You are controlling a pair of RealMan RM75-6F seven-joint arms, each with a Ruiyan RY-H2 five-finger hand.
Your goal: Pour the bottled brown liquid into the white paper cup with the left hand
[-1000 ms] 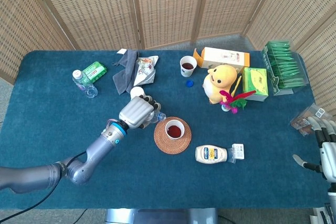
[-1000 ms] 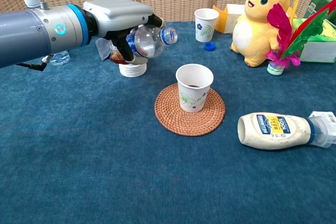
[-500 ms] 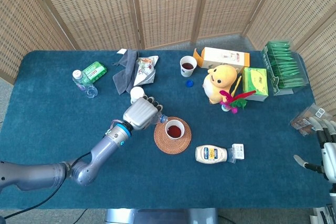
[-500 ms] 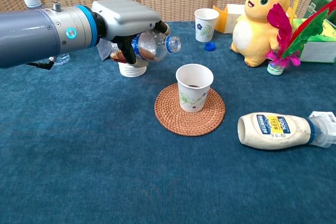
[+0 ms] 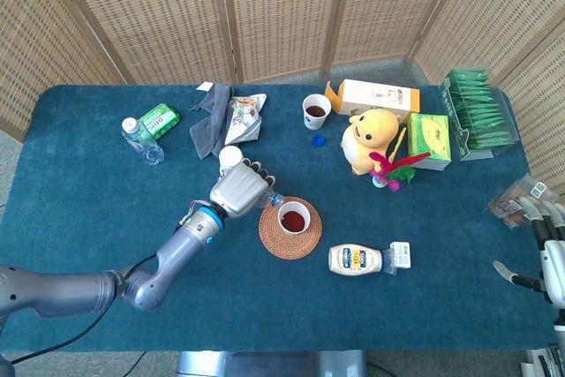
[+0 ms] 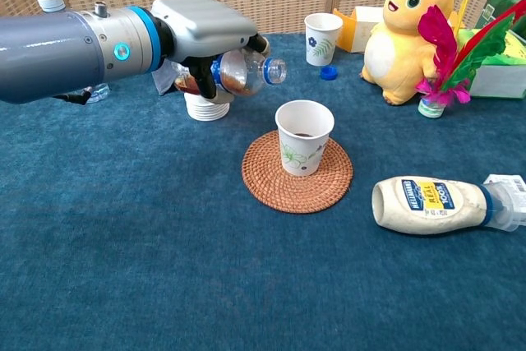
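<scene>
My left hand point(image 6: 201, 34) point(image 5: 238, 189) grips a clear plastic bottle point(image 6: 242, 74) with brown liquid in it, held sideways with its uncapped blue-ringed mouth pointing right. The mouth hangs above and a little left of the white paper cup point(image 6: 304, 137) point(image 5: 294, 216), which stands on a round woven coaster point(image 6: 297, 174) and holds some brown liquid. No liquid is seen leaving the bottle. My right hand point(image 5: 549, 249) shows at the far right edge of the head view, fingers apart, holding nothing.
A mayonnaise bottle point(image 6: 436, 205) lies right of the coaster. A yellow plush toy point(image 6: 407, 26), feathers point(image 6: 448, 47), a second paper cup point(image 6: 322, 38) and a blue cap point(image 6: 329, 72) stand behind. A stack of upside-down white paper cups point(image 6: 207, 107) sits under my left hand. Boxes, a cloth and a water bottle point(image 5: 141, 139) line the back.
My left hand has tipped the bottle further, and the brown liquid has run toward the bottle's neck. The right hand has not moved.
</scene>
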